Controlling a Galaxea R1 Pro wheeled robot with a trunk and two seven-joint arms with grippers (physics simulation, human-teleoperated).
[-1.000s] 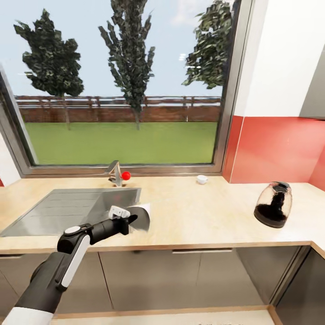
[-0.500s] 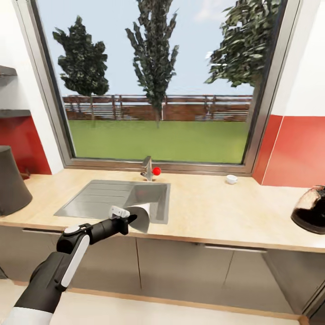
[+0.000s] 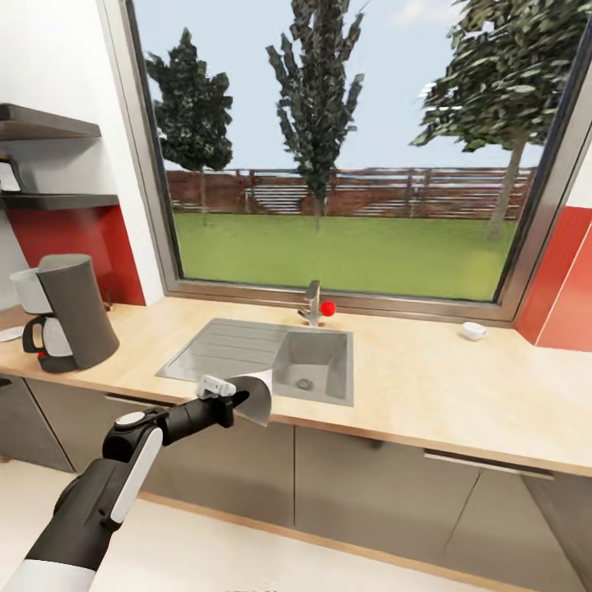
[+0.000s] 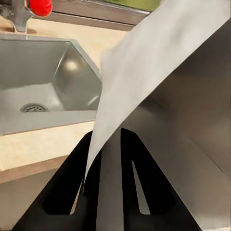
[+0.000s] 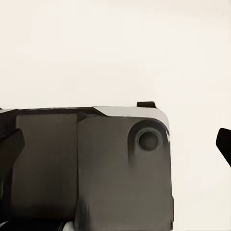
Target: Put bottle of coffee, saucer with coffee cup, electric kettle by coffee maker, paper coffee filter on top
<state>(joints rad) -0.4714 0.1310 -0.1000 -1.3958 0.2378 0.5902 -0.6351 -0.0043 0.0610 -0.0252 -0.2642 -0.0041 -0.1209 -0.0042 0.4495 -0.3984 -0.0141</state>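
Left gripper [image 3: 240,404] pinches the paper coffee filter [image 3: 256,395] by its lower edge, lower centre of frame, over the counter edge by the sink [image 3: 316,366]. Filter is thin, floppy; hold gently. Coffee maker [image 3: 72,321] at left. Right gripper state: cannot tell.

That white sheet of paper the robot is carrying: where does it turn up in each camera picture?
Head view: the paper coffee filter sits at the left gripper, low and left of centre, in front of the sink.
Left wrist view: the filter rises from between the two dark fingers.
Right wrist view: I cannot find it there.
Shared landmark: the sink drain.
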